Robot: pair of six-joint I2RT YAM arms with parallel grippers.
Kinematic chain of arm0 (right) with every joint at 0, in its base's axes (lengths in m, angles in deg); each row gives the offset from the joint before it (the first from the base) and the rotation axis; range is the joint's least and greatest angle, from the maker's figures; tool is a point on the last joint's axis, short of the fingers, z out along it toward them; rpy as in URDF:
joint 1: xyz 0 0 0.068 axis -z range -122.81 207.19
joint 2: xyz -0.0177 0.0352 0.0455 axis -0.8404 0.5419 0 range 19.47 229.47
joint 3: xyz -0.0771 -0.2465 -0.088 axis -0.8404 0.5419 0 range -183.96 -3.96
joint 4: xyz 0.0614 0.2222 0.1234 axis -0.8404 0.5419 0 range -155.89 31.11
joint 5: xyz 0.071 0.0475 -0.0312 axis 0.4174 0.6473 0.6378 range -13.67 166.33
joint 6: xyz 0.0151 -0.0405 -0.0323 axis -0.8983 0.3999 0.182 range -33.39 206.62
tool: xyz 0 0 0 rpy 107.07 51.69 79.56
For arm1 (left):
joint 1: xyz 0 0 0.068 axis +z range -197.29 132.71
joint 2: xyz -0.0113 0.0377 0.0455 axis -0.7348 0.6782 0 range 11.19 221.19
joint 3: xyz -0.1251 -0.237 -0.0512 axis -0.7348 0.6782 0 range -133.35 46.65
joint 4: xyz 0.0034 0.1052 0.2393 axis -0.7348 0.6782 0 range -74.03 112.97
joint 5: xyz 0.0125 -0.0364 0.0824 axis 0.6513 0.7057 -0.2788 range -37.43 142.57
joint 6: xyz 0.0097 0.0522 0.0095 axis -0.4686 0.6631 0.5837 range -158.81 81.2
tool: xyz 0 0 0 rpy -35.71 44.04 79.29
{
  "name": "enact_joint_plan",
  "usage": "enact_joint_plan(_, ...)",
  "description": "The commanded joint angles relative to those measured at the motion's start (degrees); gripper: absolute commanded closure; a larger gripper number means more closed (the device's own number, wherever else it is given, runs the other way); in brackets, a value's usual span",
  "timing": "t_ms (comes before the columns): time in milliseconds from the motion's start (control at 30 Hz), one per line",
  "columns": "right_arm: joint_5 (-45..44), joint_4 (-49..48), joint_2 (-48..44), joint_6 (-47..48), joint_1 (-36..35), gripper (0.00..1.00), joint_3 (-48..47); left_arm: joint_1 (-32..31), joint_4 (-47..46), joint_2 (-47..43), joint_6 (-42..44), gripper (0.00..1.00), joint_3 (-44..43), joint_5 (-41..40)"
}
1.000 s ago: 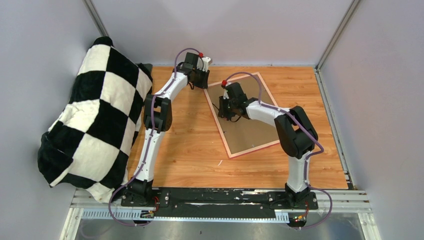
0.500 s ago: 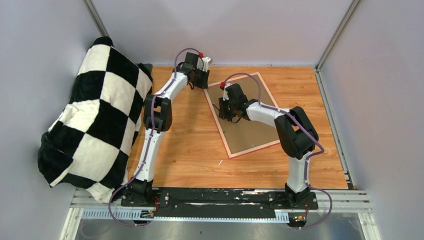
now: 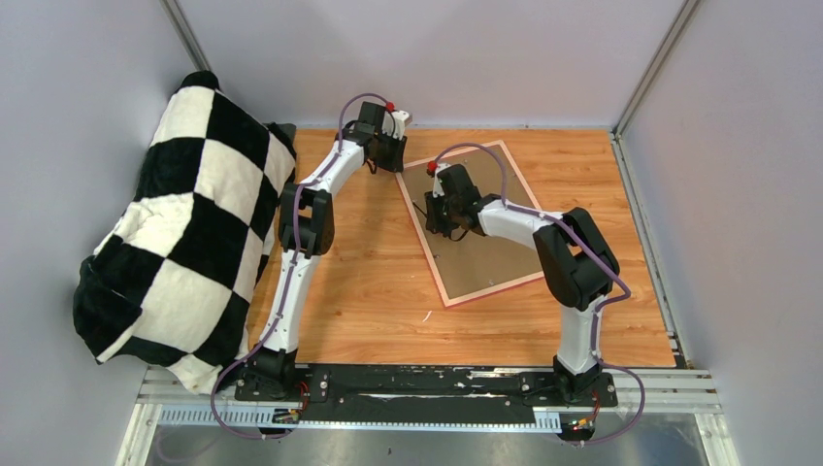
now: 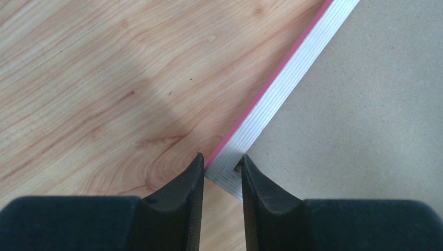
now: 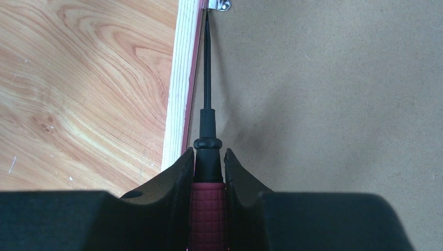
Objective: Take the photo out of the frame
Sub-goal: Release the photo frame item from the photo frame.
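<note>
Looking down, you have the table [image 3: 369, 282] with a checkered cushion [image 3: 184, 233] at its left; the frame [image 4: 287, 78] lies face down on the far right part, brown backing board [image 3: 485, 252] upward, so the photo is hidden from you. Your left gripper [image 4: 220, 159] pinches the frame's far left corner; your right gripper [image 5: 208, 152] is clamped on a red-handled screwdriver [image 5: 207, 94], its tip just beside a small metal clip [image 5: 219, 4] at the frame's inner edge.

Wooden table [image 3: 369, 282] — frame [image 4: 284, 86], checkered cushion [image 3: 184, 233]
</note>
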Motion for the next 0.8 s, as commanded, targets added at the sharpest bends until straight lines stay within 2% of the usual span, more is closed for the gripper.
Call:
enact_joint_plan(0,-3.6,0.1,0.5,0.6,-1.0,1.0,0.7,-0.8,8.2,3.7,0.0,1.0,0.5,-0.2)
enact_joint_plan(367,-12.7,-0.8,5.2,-1.8,-2.8,1.0,-1.1,-1.0,8.5,3.8,0.4,1.0,0.3,0.5)
enact_joint_plan(767,-13.1,2.7,8.4,-4.4,-2.6,1.0,-4.9,-1.3,8.8,3.8,1.1,1.0,0.4,0.8)
